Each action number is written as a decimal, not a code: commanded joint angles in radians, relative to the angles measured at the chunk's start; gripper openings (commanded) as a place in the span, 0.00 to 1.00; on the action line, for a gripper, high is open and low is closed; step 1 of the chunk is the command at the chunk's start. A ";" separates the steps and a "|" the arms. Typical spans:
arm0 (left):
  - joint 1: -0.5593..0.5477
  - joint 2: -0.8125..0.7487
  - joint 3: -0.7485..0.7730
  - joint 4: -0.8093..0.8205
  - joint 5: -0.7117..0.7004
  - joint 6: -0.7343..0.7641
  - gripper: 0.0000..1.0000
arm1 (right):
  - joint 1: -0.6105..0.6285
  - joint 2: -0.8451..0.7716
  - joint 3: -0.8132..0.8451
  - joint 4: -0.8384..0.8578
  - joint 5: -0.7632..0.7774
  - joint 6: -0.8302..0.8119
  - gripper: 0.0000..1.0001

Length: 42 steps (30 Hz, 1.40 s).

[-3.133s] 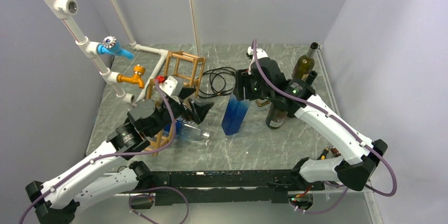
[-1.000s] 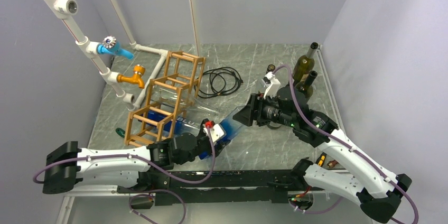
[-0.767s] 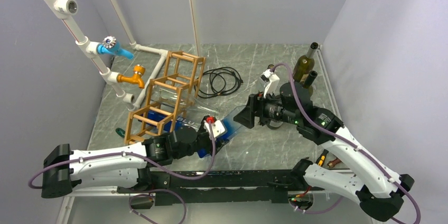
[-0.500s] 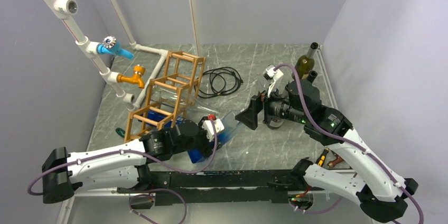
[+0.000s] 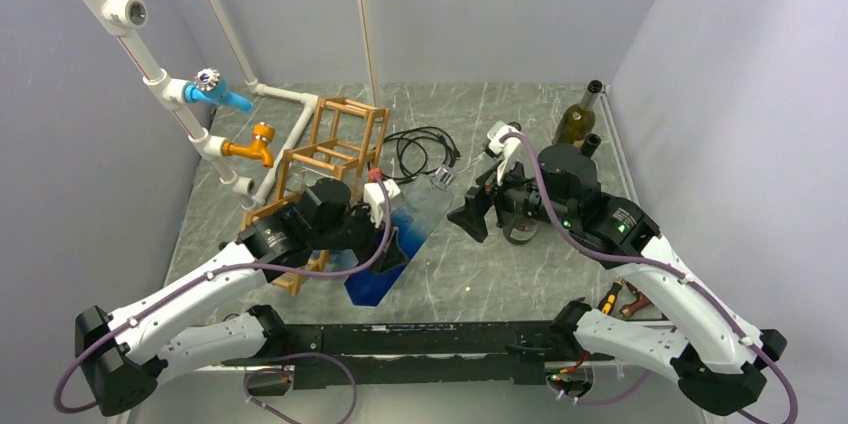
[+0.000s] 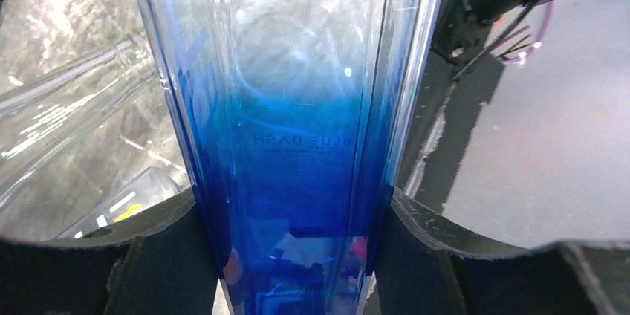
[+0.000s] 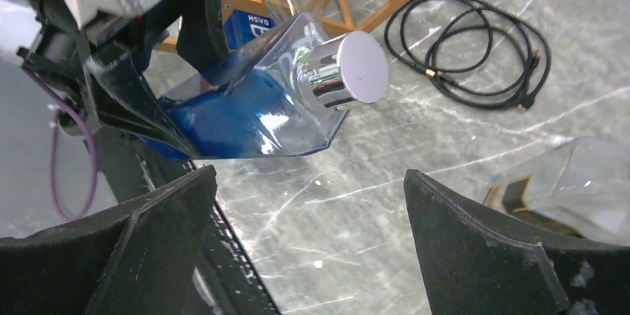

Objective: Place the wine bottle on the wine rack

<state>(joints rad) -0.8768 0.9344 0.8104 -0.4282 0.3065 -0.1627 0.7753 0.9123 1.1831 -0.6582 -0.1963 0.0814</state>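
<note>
Because the left claw (image 6: 293,211) alone is clamped across the wine bottle (image 6: 290,144), pinching its smooth blue lower part while the clear upper length juts out ahead, the first risk is the glass pivoting or sliding between the fingers once the arm swings. The bottle hangs tilted over the bench (image 5: 480,274), base toward the near edge, silver cap (image 7: 356,70) pointing up and away. Just past that cap the right claw (image 5: 472,212) stands wide open with nothing in it; a careless sweep could knock the cap against its fingers. To the left of the gripping claw and a little beyond it stands the wine rack (image 5: 335,149), thin light sticks with a blue-labelled bottle (image 7: 251,25) among them, so a misaligned entry could shove or tip the frame. Farther off lies the black cable (image 5: 420,152), a snag if the bottle swings wide.
</note>
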 commanded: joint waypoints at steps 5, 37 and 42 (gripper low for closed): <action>0.084 0.019 0.162 0.015 0.340 -0.072 0.00 | 0.000 -0.027 0.060 -0.006 -0.138 -0.421 0.99; 0.184 0.166 0.224 -0.152 0.742 -0.020 0.00 | 0.520 0.145 0.053 -0.186 0.243 -1.284 0.99; 0.184 0.150 0.207 -0.151 0.767 -0.035 0.00 | 0.574 0.159 0.057 -0.221 0.328 -1.369 0.99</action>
<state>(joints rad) -0.6949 1.1362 0.9813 -0.6563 0.9257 -0.1738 1.3144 1.0760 1.2320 -0.8539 0.0261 -1.1843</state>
